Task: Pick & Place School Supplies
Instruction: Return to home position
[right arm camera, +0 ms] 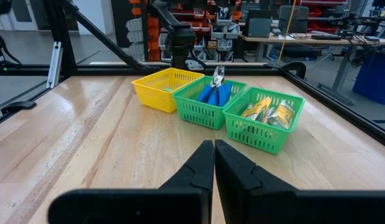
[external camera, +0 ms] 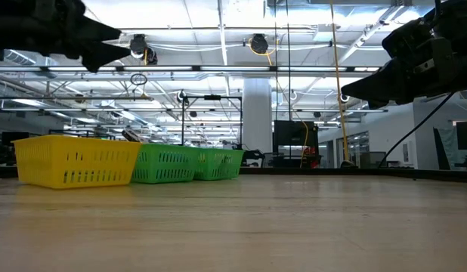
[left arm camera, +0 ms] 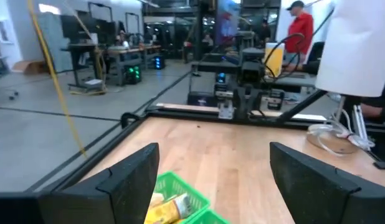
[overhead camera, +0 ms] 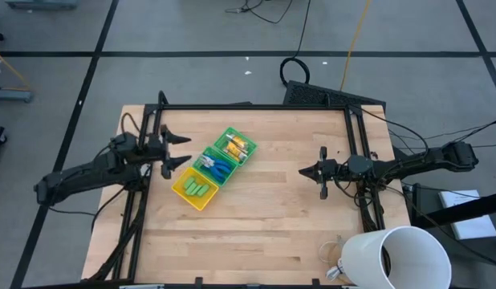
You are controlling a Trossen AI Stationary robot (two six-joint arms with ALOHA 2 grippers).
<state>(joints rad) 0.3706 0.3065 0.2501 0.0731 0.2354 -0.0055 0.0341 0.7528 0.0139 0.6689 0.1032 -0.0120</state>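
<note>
Wood table [overhead camera: 264,233] holds the bins [right arm camera: 156,98], supplies [right arm camera: 212,94] sorted inside; so I hang clear either side; left gripper [overhead camera: 182,150] gaping, right gripper [overhead camera: 306,170] closed, both empty.

The table [overhead camera: 264,217] is a pale wooden board filling the middle of the overhead frame, with a black rail [overhead camera: 256,107] along its upper edge. Three small mesh baskets stand on it, touching in a slanted row left of centre (upper half of the board). The yellow basket [external camera: 75,162] is lowest and leftmost, then a green basket [external camera: 164,165], then a second green basket [external camera: 218,163]. A big white cup [overhead camera: 404,257] covers the board's lower right corner; whether it rests there is unclear.
</note>
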